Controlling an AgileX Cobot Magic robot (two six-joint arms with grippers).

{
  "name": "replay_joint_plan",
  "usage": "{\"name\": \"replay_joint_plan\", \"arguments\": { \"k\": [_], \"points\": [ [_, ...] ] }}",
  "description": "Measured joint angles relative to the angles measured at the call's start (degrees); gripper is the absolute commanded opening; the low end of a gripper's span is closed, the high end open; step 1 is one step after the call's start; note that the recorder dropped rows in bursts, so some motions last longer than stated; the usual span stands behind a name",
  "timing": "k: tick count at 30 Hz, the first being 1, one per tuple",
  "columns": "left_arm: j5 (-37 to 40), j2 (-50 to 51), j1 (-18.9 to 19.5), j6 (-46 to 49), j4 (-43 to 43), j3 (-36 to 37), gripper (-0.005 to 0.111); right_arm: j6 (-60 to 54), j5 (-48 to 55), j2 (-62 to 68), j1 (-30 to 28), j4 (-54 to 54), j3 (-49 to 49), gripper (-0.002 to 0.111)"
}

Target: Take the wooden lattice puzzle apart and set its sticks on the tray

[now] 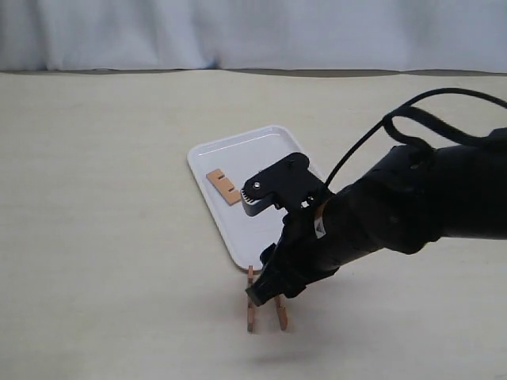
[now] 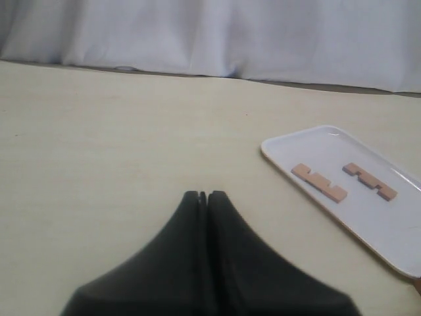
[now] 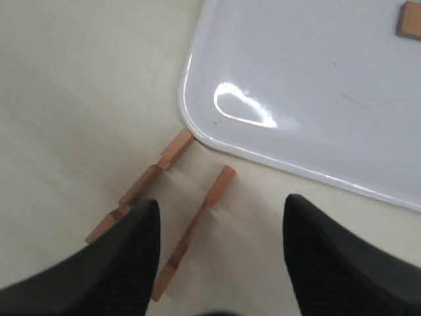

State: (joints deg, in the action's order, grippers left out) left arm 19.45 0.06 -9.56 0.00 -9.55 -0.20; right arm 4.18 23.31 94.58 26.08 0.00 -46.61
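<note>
Your right gripper (image 1: 264, 294) is the closest thing here. It comes in from 3 o'clock on a big black arm (image 1: 412, 198) and points down at the table (image 1: 95, 237). Its fingers (image 3: 125, 263) are spread wide apart and hold nothing.

Right under it lie two of the sticks, side by side but apart, not locked together. One stick (image 3: 191, 234) lies in the gap between the fingers, closer to one finger than the other. The other stick (image 3: 145, 181) lies at the edge of that gap, and one end of it goes behind a finger. You cannot tell if the fingers touch either one. In the exterior view both sit at 6 o'clock from the tray (image 1: 238, 150), just off its rim. The end of the outer stick is just beside the tray's round corner.

The white tray sits in the middle of the cream table. Two more sticks lie flat on it, near each other but not touching: a third stick (image 2: 319, 182) and a fourth stick (image 2: 370, 181). In the exterior view you see only one of them, at 9 o'clock on the tray. The right gripper hides the other.

Your left gripper (image 2: 207, 196) has its fingers pressed tight together with nothing between them. It hangs over bare table, well apart from the tray. A white curtain (image 1: 253, 32) hangs at 12 o'clock behind the table.
</note>
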Motion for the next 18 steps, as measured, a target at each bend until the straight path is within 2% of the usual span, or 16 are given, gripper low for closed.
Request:
{"name": "replay_joint_plan", "arguments": {
  "k": [18],
  "points": [
    [0.0,0.0,0.0,0.0,0.0,0.0,0.0,2.7,1.62,6.17,0.0,-0.93,-0.18,0.053]
  ]
}}
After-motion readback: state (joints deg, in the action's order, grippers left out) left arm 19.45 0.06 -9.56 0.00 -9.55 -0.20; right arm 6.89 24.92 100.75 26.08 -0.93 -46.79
